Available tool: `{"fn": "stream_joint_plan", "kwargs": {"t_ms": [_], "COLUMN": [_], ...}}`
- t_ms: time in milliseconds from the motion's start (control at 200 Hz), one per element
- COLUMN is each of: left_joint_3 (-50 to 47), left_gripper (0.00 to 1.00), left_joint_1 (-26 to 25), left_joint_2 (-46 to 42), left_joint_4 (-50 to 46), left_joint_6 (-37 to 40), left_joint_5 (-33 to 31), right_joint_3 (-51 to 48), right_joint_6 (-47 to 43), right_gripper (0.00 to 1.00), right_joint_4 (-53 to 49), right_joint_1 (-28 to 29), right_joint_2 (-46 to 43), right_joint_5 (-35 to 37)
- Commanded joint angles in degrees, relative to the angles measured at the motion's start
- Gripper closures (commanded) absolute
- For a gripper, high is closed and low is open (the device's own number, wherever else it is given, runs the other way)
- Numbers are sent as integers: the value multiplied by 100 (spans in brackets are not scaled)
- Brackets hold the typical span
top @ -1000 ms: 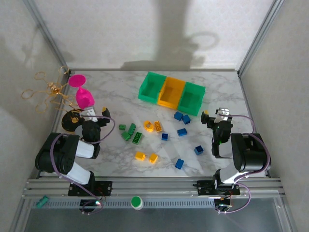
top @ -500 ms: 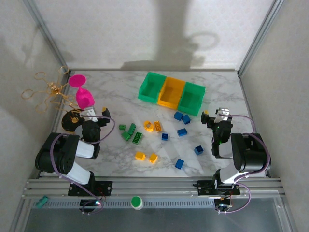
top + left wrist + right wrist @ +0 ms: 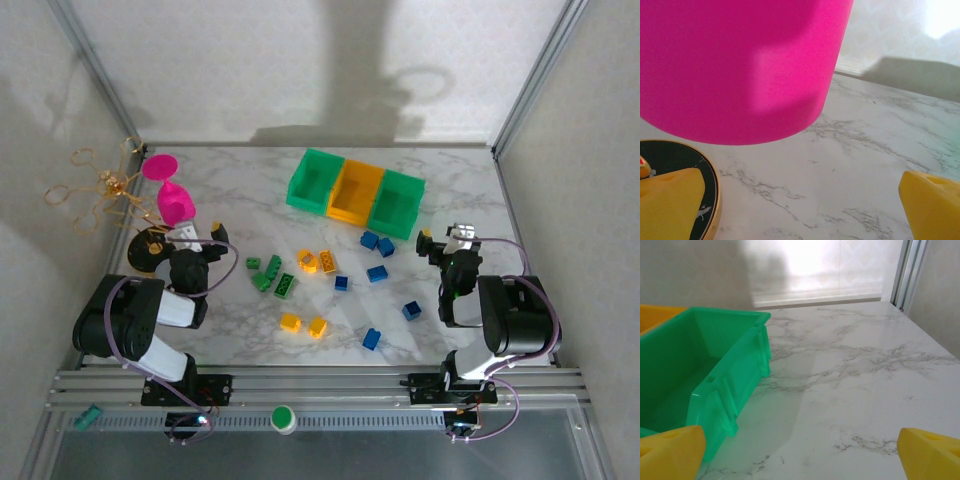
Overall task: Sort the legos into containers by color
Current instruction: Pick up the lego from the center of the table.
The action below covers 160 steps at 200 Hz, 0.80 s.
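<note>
Three joined bins stand at the back of the marble table: a green bin (image 3: 312,180), a yellow-orange bin (image 3: 357,190) and a second green bin (image 3: 398,203) (image 3: 700,375). Loose legos lie in front of them: green bricks (image 3: 270,275), yellow-orange bricks (image 3: 307,261) (image 3: 290,322) and blue bricks (image 3: 377,273) (image 3: 371,339). My left gripper (image 3: 190,240) (image 3: 800,212) rests open at the left, nothing between its yellow fingers (image 3: 670,205). My right gripper (image 3: 450,240) (image 3: 800,452) rests open at the right, just right of the second green bin, its fingers (image 3: 932,452) wide apart over bare marble.
A pink goblet is at the back left, looming close in front of my left gripper. A gold-rimmed black disc (image 3: 150,250) (image 3: 680,160) and a gold wire stand (image 3: 100,185) sit beside it. Metal frame posts border the table.
</note>
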Motion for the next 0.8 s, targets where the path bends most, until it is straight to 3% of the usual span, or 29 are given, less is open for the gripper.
{"fn": "stream_joint_plan", "kwargs": {"t_ms": [0,185,255,410,561,661,796], "left_joint_3": [109,97,182,174,464,918,1368], "left_gripper": [1,1,1,1,1,1,1], "left_joint_1": [32,23,14,14,56,89,119], "left_joint_2": [-30,-78,-433,-1426,-2232,-2675,-3037], "left_joint_4": [-17,9,-456,-1160,-2240,-3273,-4365], "left_joint_6": [67,26,-106,-127,-384,-634,-1480], "left_joint_5": [73,-90,-434,-409,-330,43,-132], "right_joint_3": [58,43,29,225,769,1257,1542], "right_joint_6": [-68,-66,42,376,1146,2294,2556], "right_gripper": [1,1,1,1,1,1,1], "right_joint_4": [259,-138,-470,-1585,-2769,-4276,-5133], "right_joint_1": [-31,-23,-24,-34,-30,-33,-36], "right_joint_2": [-14,-512,-862,-1699,-2436,-2767,-2826], "right_joint_5": [-44,-34,101,158,-16,512,231]}}
